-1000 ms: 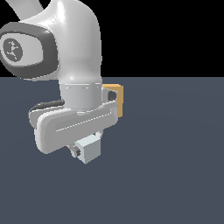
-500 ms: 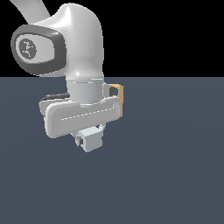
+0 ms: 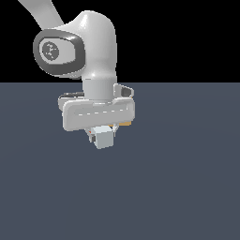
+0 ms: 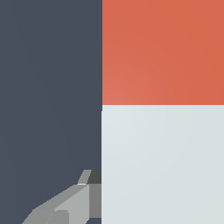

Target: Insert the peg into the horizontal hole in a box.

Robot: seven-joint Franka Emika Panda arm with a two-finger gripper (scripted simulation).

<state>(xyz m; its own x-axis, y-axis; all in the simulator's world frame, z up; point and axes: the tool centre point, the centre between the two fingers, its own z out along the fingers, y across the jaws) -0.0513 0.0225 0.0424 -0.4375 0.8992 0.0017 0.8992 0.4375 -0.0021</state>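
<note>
Dark slate floor under a black backdrop; we carry the peg (image 3: 104, 138) low, towards the box (image 3: 123, 124).

Our gripper (image 3: 102, 136) is clamped on the peg, pale end nearest the exterior camera, presumably so the red half leads into the hole. We see only a tan sliver of box behind the hand; the hole is hidden.

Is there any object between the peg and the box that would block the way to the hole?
None visible. The peg hangs under the gripper; the box shows only as an orange sliver behind the hand, so the gap and hole are hidden.
</note>
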